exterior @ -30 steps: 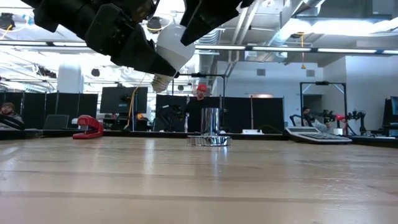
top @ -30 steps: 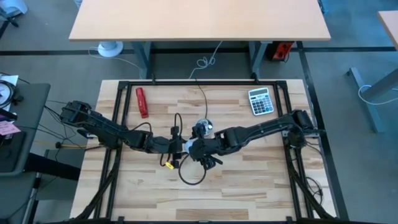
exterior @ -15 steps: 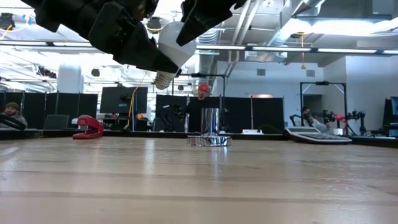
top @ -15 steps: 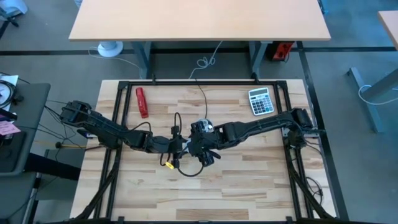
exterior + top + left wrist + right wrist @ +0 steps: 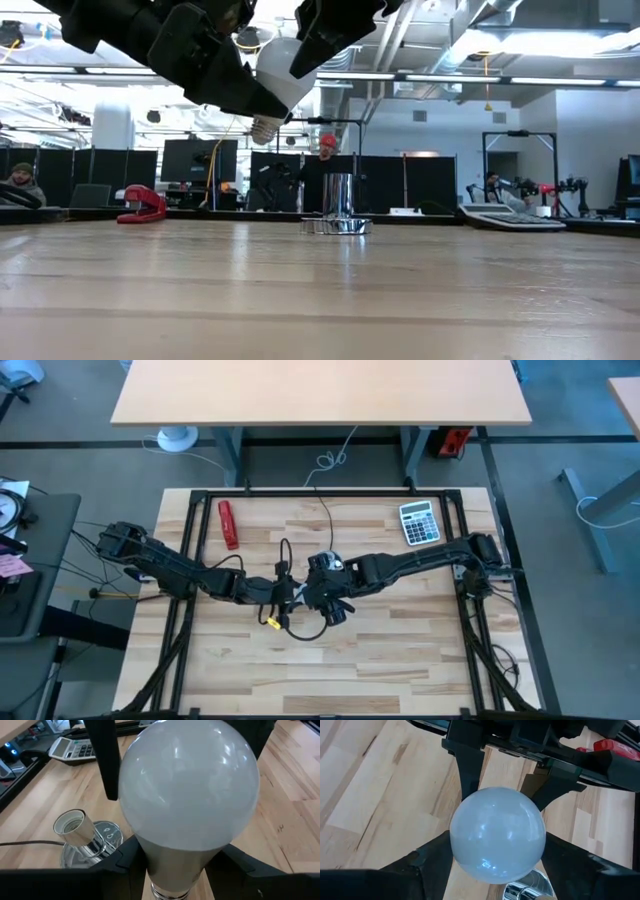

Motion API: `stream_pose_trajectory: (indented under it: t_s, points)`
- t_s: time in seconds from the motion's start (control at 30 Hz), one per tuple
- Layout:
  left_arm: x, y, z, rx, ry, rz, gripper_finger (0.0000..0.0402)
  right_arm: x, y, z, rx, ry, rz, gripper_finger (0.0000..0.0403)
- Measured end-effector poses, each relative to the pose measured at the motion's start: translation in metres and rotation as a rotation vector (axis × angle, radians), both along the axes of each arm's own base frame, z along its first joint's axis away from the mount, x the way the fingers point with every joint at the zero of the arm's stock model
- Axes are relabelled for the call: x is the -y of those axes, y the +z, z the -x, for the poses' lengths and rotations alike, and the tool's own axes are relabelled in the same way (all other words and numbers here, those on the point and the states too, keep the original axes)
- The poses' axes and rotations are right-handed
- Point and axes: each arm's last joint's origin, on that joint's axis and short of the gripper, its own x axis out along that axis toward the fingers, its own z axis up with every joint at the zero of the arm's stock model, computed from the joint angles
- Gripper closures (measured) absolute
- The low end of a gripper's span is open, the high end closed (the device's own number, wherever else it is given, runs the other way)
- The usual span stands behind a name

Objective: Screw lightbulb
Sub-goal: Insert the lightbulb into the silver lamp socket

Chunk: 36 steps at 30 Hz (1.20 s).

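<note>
The white lightbulb hangs high above the table's middle. It is tilted, with its screw base pointing down and its globe up. My left gripper is shut on it. My right gripper faces the left one and is open, with a finger on either side of the globe. The shiny metal socket stands upright on its round foot on the wood just beyond the grippers, its black cord running to the far edge. My left gripper pinches the bulb's pale grey neck, just below the globe, between its two fingers. The fingers come from the table's left, slanting down. The bulb is lifted clear and tilted, globe toward my right gripper. My right gripper's fingers lie close along the globe's sides; I cannot tell whether they touch it.
A red stapler lies at the far left of the table and a calculator at the far right. A looped arm cable hangs below the grippers. People sit and stand in the room behind the table.
My right gripper has moved only slightly, and its fingers still flank the globe. The left gripper and the bulb have stayed nearly in place.
</note>
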Motion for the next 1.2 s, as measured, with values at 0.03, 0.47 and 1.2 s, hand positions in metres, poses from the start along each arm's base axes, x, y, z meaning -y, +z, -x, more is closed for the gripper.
stream_pose_trajectory:
  t_s: [0.03, 0.47, 1.2]
  points:
    - [0.000, 0.000, 0.000, 0.000, 0.002, 0.004, 0.0246, 0.001, 0.000, 0.000, 0.000, -0.002, -0.001, 0.0119]
    - [-0.003, -0.005, 0.003, -0.047, 0.086, -0.012, 0.0162, 0.016, 0.006, 0.006, -0.080, -0.052, 0.003, 0.0121]
    - [-0.075, -0.035, 0.021, 0.079, 0.164, 0.013, 0.0128, 0.134, 0.034, 0.026, -0.246, -0.195, -0.153, 0.0121]
